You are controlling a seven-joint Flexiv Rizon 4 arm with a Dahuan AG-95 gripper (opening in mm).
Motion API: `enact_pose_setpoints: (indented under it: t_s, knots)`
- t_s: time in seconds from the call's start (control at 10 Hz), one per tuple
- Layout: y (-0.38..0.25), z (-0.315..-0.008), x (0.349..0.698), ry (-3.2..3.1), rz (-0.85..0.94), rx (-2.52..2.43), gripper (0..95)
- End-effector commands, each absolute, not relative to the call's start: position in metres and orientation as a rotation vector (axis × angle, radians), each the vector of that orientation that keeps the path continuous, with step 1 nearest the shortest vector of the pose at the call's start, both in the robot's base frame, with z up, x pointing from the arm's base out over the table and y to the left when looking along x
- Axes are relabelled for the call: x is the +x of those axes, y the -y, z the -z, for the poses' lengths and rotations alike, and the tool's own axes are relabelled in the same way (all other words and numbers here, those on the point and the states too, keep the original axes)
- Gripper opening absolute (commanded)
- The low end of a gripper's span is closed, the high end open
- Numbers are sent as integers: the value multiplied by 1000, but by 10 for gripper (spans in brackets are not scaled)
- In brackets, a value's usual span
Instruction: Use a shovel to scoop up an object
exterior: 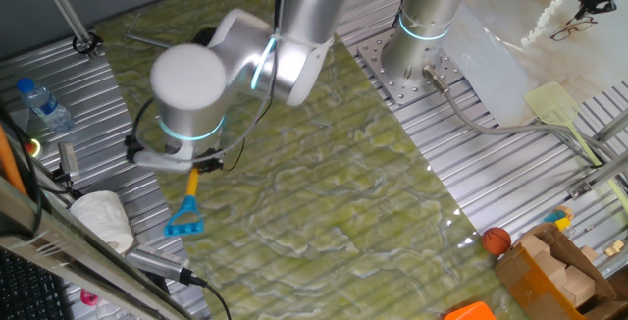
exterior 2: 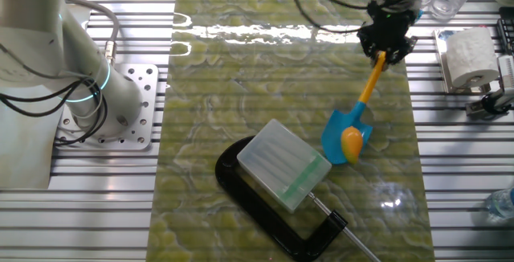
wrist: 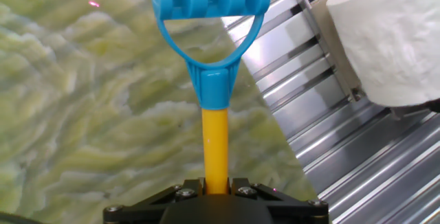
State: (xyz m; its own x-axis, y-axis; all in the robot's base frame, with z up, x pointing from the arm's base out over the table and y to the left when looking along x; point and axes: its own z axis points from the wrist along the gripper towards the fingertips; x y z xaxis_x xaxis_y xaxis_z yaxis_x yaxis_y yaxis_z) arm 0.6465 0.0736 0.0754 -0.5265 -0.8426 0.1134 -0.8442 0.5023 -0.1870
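My gripper (exterior 2: pixel 386 43) is shut on the yellow shaft of the shovel (exterior 2: pixel 369 85). In the other fixed view the blue blade (exterior 2: pixel 340 127) lies low over the green mat, and the orange-yellow lump (exterior 2: pixel 352 141) rests on it. In the hand view the shaft (wrist: pixel 215 141) runs out from between the jaws of my gripper (wrist: pixel 216 183) to the blue D-shaped end (wrist: pixel 210 4). In one fixed view the D-shaped end (exterior: pixel 184 225) shows below my gripper (exterior: pixel 191 166); the blade and the lump are hidden behind the arm.
A black clamp (exterior 2: pixel 277 218) with a translucent box (exterior 2: pixel 283 164) on it lies near the blade. A paper roll (exterior 2: pixel 468 55) stands on the metal slats beside my gripper. A water bottle (exterior: pixel 44 104), a pale green spatula (exterior: pixel 559 109), an orange ball (exterior: pixel 497 240) and wooden blocks (exterior: pixel 554 266) lie around the edges.
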Motion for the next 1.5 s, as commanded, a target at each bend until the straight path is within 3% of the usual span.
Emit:
enact_pose_setpoints:
  t_s: [0.1,1.2,1.5]
  knots:
    - [-74,-80,646,2747,-340,1449,0]
    - [-106,-96,647,2878,-170,592,0]
    - [-104,-94,644,2903,-43,332,0]
